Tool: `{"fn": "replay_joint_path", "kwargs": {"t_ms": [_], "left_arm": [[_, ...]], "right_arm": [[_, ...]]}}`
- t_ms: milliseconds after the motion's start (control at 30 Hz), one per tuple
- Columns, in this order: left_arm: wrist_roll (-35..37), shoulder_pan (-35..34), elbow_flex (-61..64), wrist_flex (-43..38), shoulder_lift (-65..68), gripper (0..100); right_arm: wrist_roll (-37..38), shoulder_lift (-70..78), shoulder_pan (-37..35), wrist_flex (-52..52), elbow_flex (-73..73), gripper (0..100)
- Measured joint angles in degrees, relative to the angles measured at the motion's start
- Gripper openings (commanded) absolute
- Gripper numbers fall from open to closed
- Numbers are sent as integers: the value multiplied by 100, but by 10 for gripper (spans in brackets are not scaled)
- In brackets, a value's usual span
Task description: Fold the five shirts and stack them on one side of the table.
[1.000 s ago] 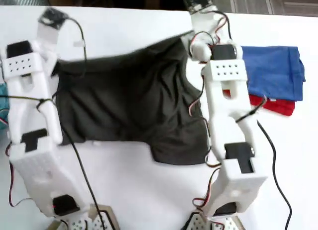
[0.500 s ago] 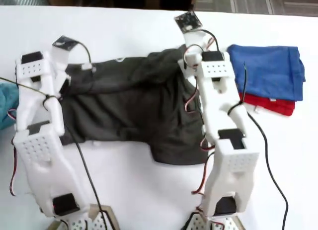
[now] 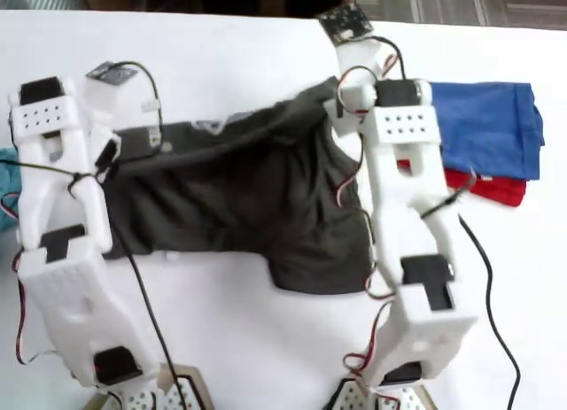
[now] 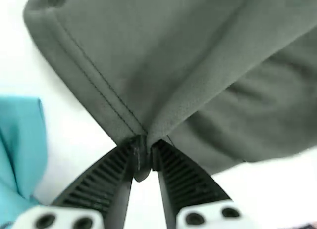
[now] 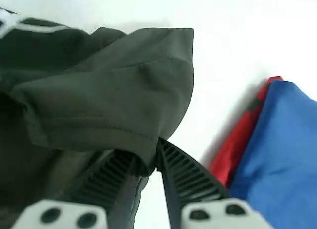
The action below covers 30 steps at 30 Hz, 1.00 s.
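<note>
I judge 2 of 5 done: folded blue shirt (image 3: 487, 127) atop folded red shirt (image 3: 498, 189) on the white table (image 3: 266, 348), right side; dark grey fabric shirt (image 3: 239, 197) mid-table, clamped by left pincer (image 4: 143, 157) and right pincer (image 5: 148, 162); teal shirt (image 4: 20, 145) pending.

From the dark shirt (image 3: 239, 197), the table (image 3: 221, 47) lies bare at twelve and six; blue shirt (image 3: 487, 127) blocks three, teal cloth (image 4: 20, 140) nine.

I count four shirts: dark grey shirt (image 3: 239, 197), blue shirt (image 3: 487, 127), red shirt (image 3: 498, 190), teal shirt (image 4: 20, 145). I count two arms, left arm (image 3: 62, 242) and right arm (image 3: 407, 189), and one table (image 3: 221, 56).
</note>
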Motion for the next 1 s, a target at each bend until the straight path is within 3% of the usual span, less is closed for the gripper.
{"fn": "replay_joint_path", "kwargs": {"t_ms": [233,433,600,1000], "left_arm": [[-44,-211,246,290,-149,27],[-440,-378,1336,255,-149,27],[-466,-484,1486,220,-149,27],[-457,-466,1081,325,-422,27]], "right_arm": [[0,-1134,0,668,1099,22],[0,-2549,0,-334,3552,22],[0,-3736,-9,-862,5002,22],[0,-4149,-9,-958,5424,22]]}}
